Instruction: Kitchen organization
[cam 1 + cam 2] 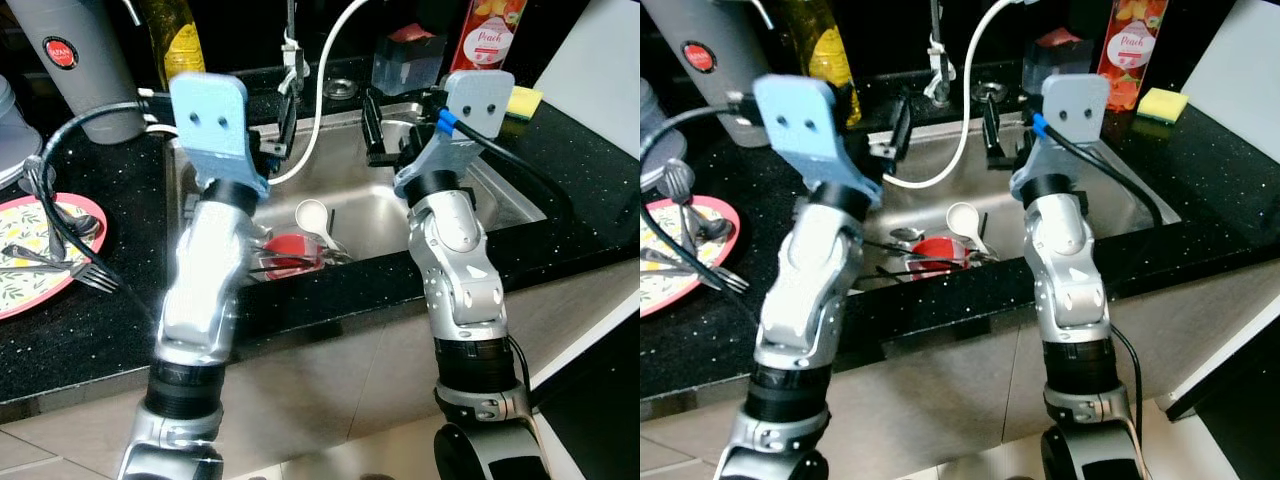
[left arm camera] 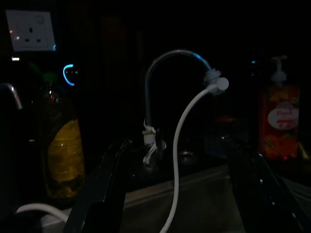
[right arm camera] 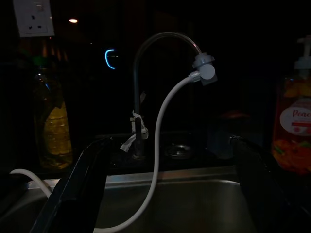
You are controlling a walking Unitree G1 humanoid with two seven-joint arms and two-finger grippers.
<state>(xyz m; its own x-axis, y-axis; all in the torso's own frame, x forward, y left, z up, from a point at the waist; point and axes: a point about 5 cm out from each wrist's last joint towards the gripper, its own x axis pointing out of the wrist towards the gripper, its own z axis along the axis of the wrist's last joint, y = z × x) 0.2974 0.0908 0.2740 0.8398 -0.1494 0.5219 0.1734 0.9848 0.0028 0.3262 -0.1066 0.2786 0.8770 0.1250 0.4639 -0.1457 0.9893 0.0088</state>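
A steel sink [image 1: 495, 195] is set in the black counter. In it lie a red cup [image 1: 292, 255], a white scoop [image 1: 313, 215] and some dark utensils. Both arms reach out over the basin toward the tap [image 3: 138, 97], which carries a white hose [image 1: 322, 95]. My left gripper [image 1: 278, 128] hovers above the sink's left side, open, with nothing between its fingers [image 2: 104, 194]. My right gripper [image 1: 388, 135] hangs above the right side, also open and empty, fingers [image 3: 77, 194] spread wide.
On the counter to the left, a patterned plate [image 1: 25, 290] holds forks [image 1: 95, 275]. A grey flask [image 1: 85, 60] and an oil bottle [image 1: 178, 40] stand behind it. A peach soap bottle [image 1: 490, 30], clear tub [image 1: 405, 65] and yellow sponge [image 1: 523, 100] sit at the back right.
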